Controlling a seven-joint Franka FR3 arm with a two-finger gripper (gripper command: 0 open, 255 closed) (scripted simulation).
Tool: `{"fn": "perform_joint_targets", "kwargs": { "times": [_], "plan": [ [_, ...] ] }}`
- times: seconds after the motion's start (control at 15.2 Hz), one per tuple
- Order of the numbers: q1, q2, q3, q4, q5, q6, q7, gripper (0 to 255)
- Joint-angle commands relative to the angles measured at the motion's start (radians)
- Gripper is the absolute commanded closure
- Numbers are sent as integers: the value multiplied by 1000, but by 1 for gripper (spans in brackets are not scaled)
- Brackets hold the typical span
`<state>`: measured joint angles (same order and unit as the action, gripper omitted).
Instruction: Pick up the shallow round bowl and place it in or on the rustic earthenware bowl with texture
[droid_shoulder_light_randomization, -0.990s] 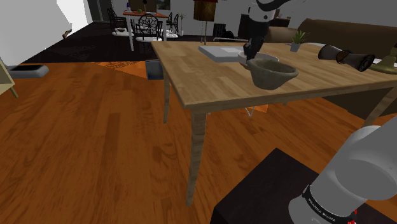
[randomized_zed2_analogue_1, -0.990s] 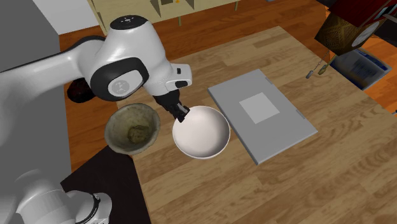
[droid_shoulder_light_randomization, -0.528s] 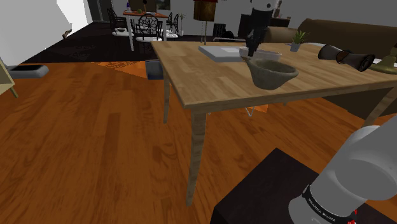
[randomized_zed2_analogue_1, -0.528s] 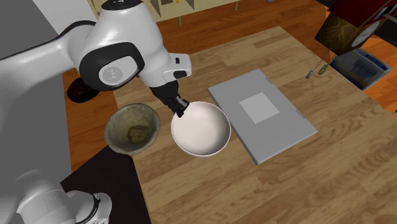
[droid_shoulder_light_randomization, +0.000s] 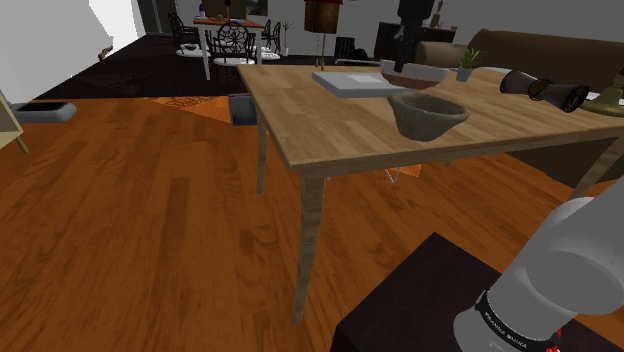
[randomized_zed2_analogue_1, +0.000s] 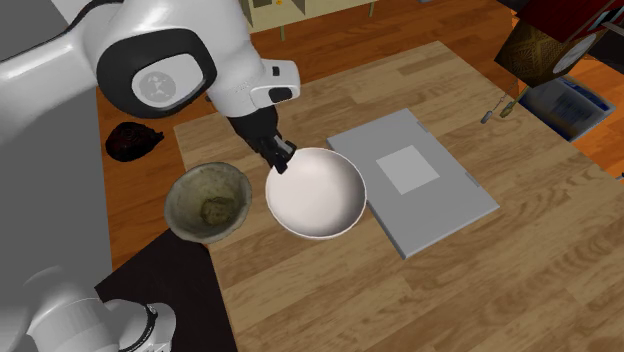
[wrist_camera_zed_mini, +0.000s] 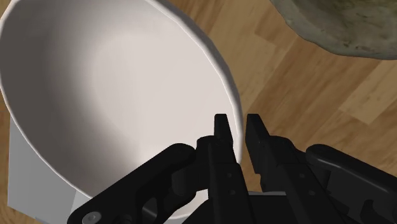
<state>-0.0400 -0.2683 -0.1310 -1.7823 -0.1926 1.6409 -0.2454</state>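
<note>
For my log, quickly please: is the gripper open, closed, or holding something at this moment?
The gripper is closed on the rim of the white bowl, holding it.

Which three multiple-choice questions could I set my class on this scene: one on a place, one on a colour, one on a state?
1. In the second exterior view, where does the rough brownish bowl stand relative to the white bowl?
A. To its left
B. To its right
C. Inside it

2. What colour is the flat slab on the table?
A. Red
B. Green
C. Grey

3. What state is the gripper in?
A. Open above bare table
B. Shut on the white bowl's rim
C. Shut on nothing

Answers:
1 A: the rough brownish bowl sits left of the white bowl, apart from it.
2 C: the slab is grey with a paler square in its middle.
3 B: in the wrist view the two black fingers clasp the rim between them.
</note>
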Motion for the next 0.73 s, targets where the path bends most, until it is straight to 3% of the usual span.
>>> {"fn": "perform_joint_targets", "kwargs": {
  "times": [0.0, 0.66],
  "plan": [
    [0, 9, 1, 35, 1, -26, -4, 255],
    [1, 71, 2, 242, 9, -168, -30, 255]
  ]
}}
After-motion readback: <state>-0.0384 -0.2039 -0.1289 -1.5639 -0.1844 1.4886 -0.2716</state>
